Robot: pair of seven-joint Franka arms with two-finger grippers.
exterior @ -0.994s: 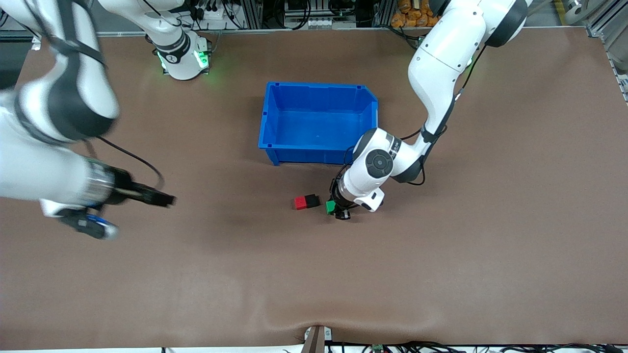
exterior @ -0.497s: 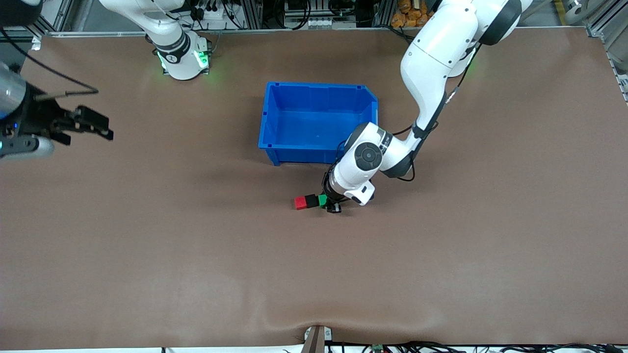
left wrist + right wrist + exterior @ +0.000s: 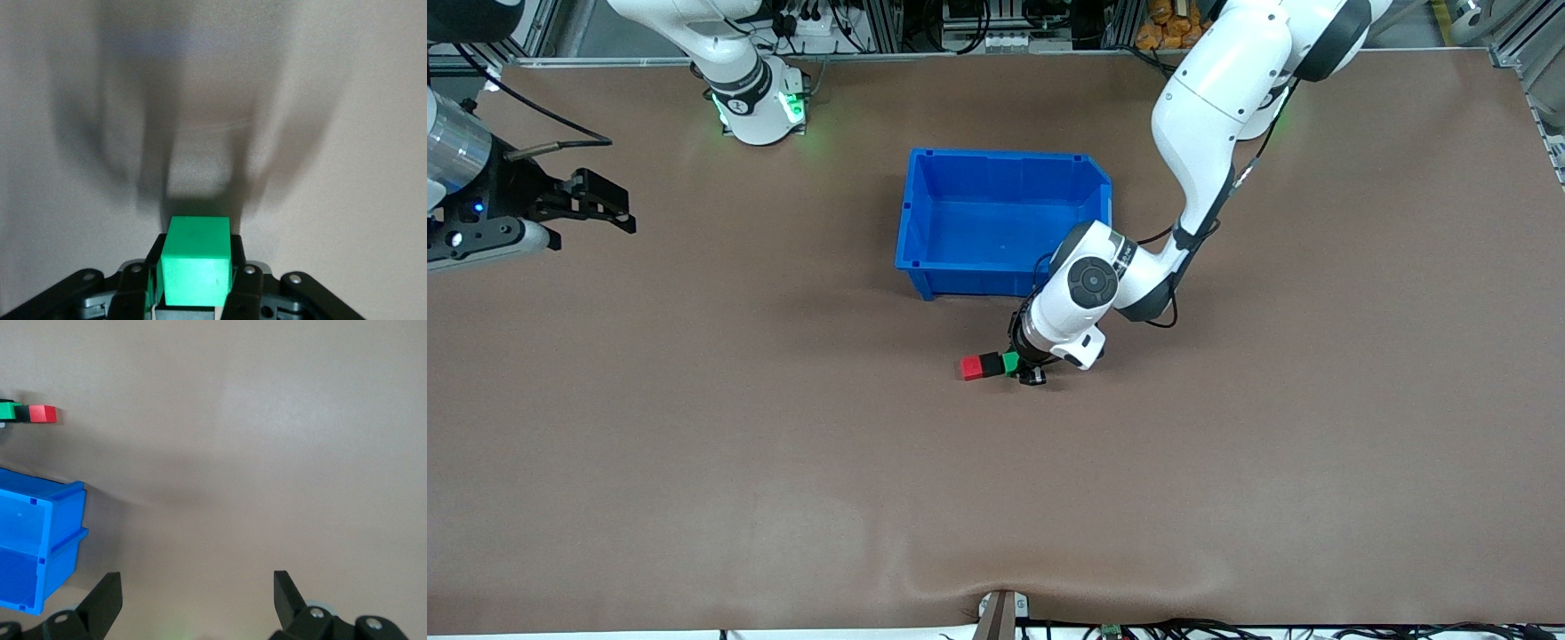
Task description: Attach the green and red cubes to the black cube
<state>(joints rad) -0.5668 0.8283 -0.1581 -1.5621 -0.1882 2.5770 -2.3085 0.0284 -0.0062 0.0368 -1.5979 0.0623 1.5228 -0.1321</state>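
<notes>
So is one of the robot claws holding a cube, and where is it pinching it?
Yes. The left claw holds the green cube, pinching its two side faces, right beside the black cube. The right claw is open and holds nothing.

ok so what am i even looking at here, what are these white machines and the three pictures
Two white robot arms work at a brown table. The big picture looks down from a high camera facing them; the other two come from cameras on each arm's wrist. On the table sit a blue bin and, nearer the camera, a row of three small cubes: red cube, black cube, green cube. The left pincer grips the green cube against the black one. The right pincer waits open over the table at its own end.
</notes>
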